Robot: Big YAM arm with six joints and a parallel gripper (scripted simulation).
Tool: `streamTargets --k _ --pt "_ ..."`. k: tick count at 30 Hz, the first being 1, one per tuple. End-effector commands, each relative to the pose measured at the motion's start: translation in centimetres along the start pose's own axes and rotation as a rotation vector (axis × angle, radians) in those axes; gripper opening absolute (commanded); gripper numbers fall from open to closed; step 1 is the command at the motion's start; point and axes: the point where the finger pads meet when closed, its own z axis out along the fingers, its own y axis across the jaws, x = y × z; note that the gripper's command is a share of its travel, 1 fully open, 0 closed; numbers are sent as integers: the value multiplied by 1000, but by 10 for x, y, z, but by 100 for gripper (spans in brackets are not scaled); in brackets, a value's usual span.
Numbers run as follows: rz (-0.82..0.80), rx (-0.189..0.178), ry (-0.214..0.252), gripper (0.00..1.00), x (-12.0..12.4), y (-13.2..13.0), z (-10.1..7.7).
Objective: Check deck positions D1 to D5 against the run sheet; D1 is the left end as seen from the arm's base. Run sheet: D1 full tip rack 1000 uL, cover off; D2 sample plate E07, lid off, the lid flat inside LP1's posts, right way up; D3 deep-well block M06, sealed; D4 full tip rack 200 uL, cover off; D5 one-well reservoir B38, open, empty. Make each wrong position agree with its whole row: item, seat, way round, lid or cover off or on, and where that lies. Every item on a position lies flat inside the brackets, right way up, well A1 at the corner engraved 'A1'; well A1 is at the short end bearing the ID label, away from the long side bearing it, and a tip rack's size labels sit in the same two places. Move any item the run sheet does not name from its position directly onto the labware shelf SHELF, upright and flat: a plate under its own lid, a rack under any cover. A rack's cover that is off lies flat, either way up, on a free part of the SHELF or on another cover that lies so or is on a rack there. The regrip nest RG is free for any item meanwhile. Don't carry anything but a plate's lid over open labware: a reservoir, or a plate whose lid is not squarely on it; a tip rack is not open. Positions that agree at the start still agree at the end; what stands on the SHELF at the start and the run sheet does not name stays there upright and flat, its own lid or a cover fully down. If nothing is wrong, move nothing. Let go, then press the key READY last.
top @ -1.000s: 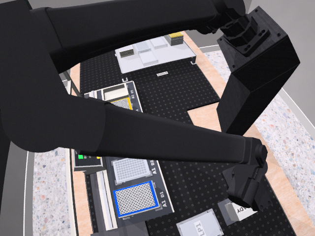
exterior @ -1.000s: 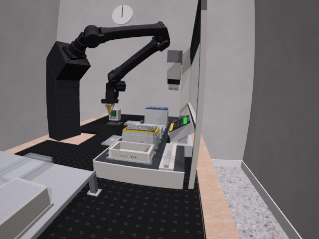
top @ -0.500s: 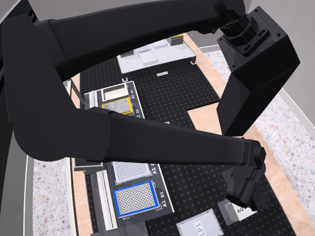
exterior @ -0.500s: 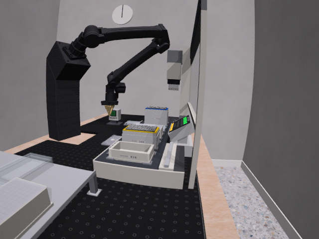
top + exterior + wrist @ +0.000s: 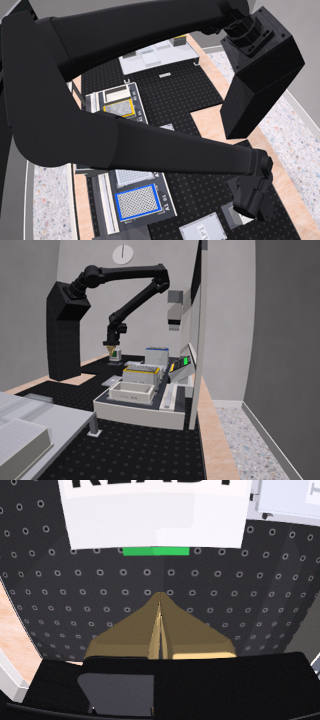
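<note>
My gripper [image 5: 160, 599] is shut and empty, its closed tips pointing down just short of the READY key [image 5: 156, 490]. In the exterior view the gripper [image 5: 111, 349] partly hides the key box [image 5: 116, 355]. In the top view the wrist [image 5: 252, 196] covers most of the key [image 5: 241, 218]. On the deck, the blue-rimmed tip rack [image 5: 138, 201] stands at D1, uncovered. A clear well plate [image 5: 133, 176] sits beside it at D2. The yellow-rimmed tip rack [image 5: 119, 107] is at D4. The open reservoir [image 5: 131, 392] is at D5. The arm hides D3.
The LP1 lid park [image 5: 204, 229] holds a flat pale lid next to the key. The shelf [image 5: 158, 55] at the far end carries several items. A pipetting head [image 5: 174, 311] hangs over the deck. A status panel [image 5: 180, 364] stands beside the deck.
</note>
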Motion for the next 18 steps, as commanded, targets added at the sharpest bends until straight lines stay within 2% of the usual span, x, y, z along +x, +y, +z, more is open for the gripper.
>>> streamTargets --k 1,18 --pt "-17 -3 -15 0 -12 7 -7" --pt "-15 -2 -17 0 -31 6 -9"
